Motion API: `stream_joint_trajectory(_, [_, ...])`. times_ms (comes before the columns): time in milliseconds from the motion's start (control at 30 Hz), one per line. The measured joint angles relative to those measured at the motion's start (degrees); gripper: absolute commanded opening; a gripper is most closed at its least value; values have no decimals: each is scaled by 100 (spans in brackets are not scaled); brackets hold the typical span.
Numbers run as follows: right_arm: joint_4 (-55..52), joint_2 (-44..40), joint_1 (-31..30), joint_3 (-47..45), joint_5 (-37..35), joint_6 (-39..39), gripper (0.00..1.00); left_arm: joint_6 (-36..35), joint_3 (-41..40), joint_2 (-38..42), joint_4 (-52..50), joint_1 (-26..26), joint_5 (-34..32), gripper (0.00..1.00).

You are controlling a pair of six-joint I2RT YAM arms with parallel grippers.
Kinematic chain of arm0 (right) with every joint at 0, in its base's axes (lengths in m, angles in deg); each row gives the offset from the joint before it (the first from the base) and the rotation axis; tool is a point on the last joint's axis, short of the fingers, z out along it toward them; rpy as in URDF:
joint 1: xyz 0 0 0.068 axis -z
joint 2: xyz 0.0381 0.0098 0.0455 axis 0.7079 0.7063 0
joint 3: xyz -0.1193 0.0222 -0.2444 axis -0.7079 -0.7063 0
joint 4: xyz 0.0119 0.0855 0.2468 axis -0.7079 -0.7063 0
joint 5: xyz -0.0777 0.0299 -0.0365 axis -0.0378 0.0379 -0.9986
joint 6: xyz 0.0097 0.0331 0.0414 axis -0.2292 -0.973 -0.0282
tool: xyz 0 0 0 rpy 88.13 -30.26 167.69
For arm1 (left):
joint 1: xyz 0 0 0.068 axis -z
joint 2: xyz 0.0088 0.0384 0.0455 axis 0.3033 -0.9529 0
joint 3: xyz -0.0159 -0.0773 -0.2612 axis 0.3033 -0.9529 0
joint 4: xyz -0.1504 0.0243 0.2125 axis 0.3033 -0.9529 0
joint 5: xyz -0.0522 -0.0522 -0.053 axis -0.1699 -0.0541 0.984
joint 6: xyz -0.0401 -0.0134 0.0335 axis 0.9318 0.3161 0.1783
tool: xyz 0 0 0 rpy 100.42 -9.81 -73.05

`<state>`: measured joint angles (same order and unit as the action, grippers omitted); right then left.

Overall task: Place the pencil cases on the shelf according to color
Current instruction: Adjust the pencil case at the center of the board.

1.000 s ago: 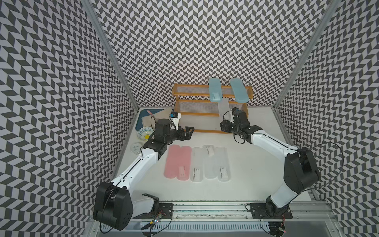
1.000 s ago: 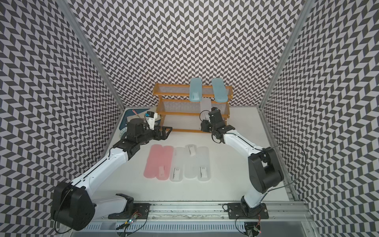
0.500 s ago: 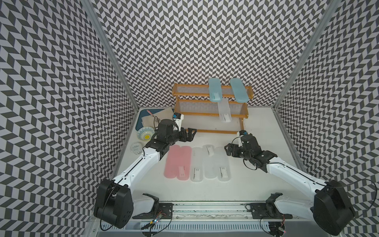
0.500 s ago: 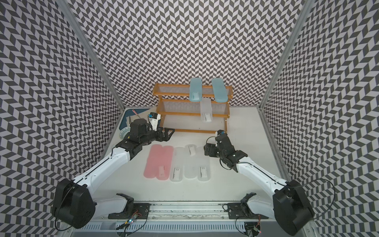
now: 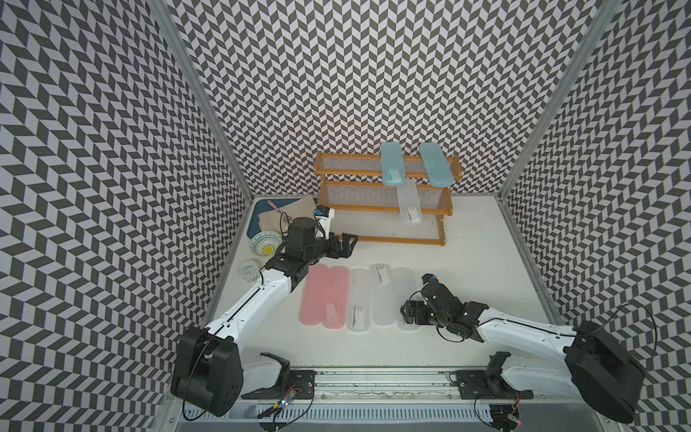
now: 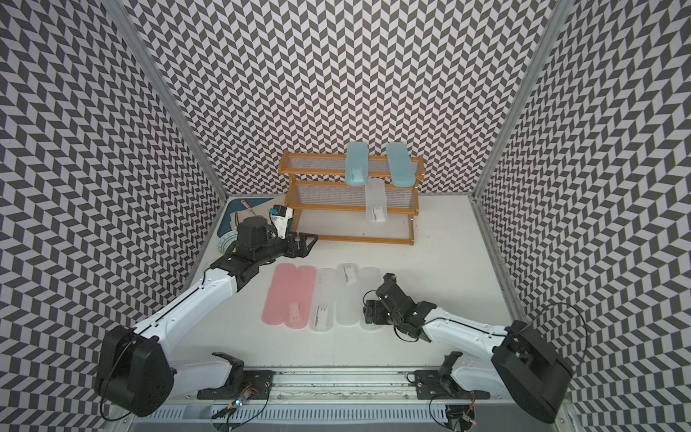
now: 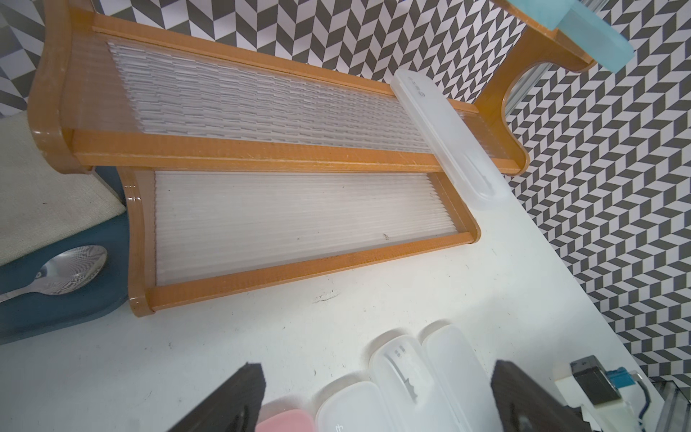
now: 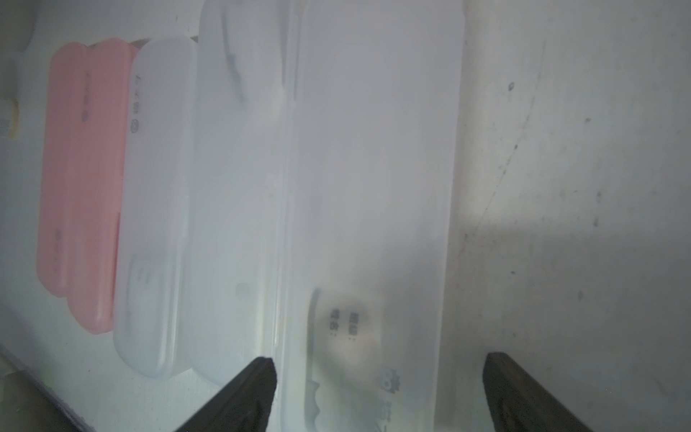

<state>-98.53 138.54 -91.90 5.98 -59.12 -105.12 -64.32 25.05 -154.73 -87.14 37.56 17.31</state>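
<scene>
- Right gripper (image 8: 377, 358): jaws spread wide, low over the near end of the rightmost white case (image 8: 374, 187). One finger (image 8: 258, 389) sits at the case's edge, and we see bare table between the case and the other finger. Nothing is gripped.
- That case closes a row of five lying flat on the table (image 5: 467, 269). Going left we note the middle white case (image 5: 382, 299), left white case (image 5: 358, 303), inner pink case (image 5: 336, 299) and outer pink case (image 5: 314, 295), packed side by side.
- Left gripper (image 5: 347, 245): jaws apart and empty, held above the table just in front of the shelf (image 5: 396, 238).
- Shelf, top tier: left blue case (image 5: 392, 164) and right blue case (image 5: 435, 164), well apart.
- Shelf, middle tier: shelved white case (image 5: 408, 204), its front end overhanging the lowest tier.
</scene>
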Motion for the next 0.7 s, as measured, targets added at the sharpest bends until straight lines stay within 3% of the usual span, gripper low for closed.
stream_joint_trajectory(367, [-306,807,-424,651,-846,-190,94,0,0,0,0,0,-7,100])
stream_joint_trajectory(700, [-1060,623,-431,669,-1537,-420,96,0,0,-13,0,0,-2,100])
